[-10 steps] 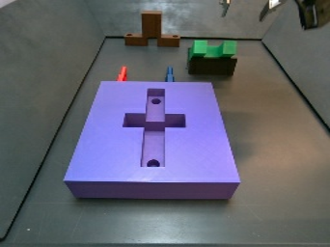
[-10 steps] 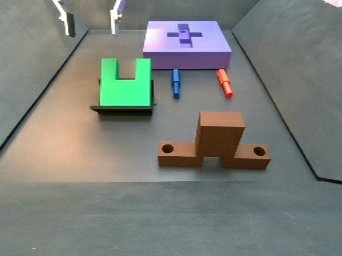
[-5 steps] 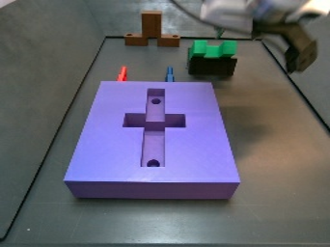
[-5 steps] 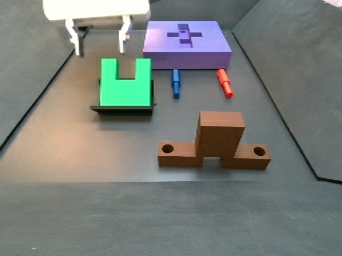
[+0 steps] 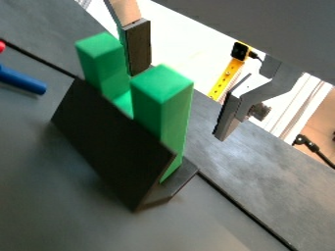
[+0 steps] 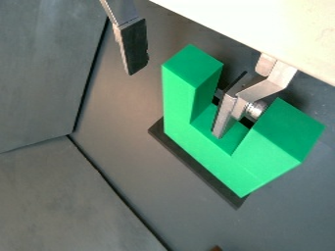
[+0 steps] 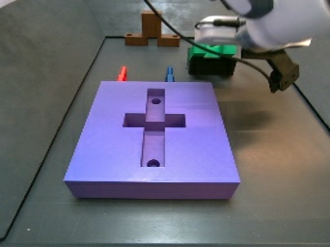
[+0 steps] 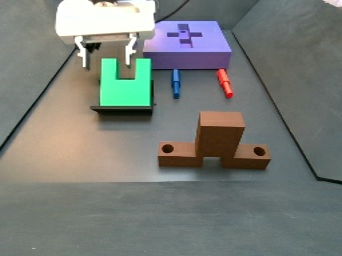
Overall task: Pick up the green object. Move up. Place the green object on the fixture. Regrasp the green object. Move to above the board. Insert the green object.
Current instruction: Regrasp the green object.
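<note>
Jaws spread wide and holding nothing, the Panda's gripper point(image 8: 106, 44) hangs over the notched end of the bright green U-shaped plastic block point(image 8: 124, 84).

That green block rests on a dark, low base that appears to be the black fixture point(image 8: 120, 107), seen as a black wedge under the block in a wrist view, beside the large purple slab of a board point(image 7: 154, 137) with its cross-shaped slot. Both wrist views show one flat silver finger point(image 6: 132, 42) clear of the block's outer face and the other finger point(image 6: 240, 104) standing near the notch; no pad touches plastic. Judged against the task, this looks like the approach to a grasp, most likely the regrasp on the fixture. The next move calls for a short straight descent, then closing squarely on one green prong without nudging the block off its seat.
</note>
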